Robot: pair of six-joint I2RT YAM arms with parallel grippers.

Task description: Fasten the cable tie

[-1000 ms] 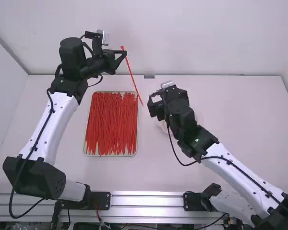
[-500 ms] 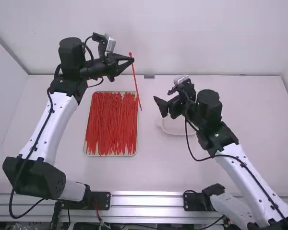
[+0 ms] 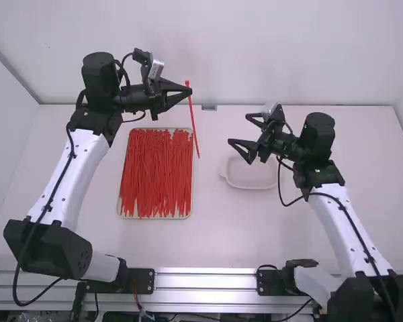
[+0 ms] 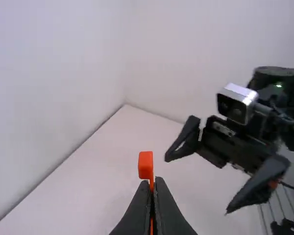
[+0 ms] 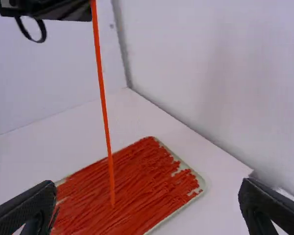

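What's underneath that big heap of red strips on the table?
A flat tray: its pale rim shows around the heap of ties. The ties cover the tray's floor, so anything lying beneath them cannot be seen.

Red cable tie (image 3: 193,121), beige tray (image 3: 154,217), white table (image 3: 363,147).

White links (image 3: 70,181), black joints (image 3: 99,74), looping black cables (image 3: 280,191)

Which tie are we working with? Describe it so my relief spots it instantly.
Find the tray of red ties on the left of the table. Above its far right corner, the left tool grips one tie just below its head. Unlike those lying flat, it hangs alone in midair.
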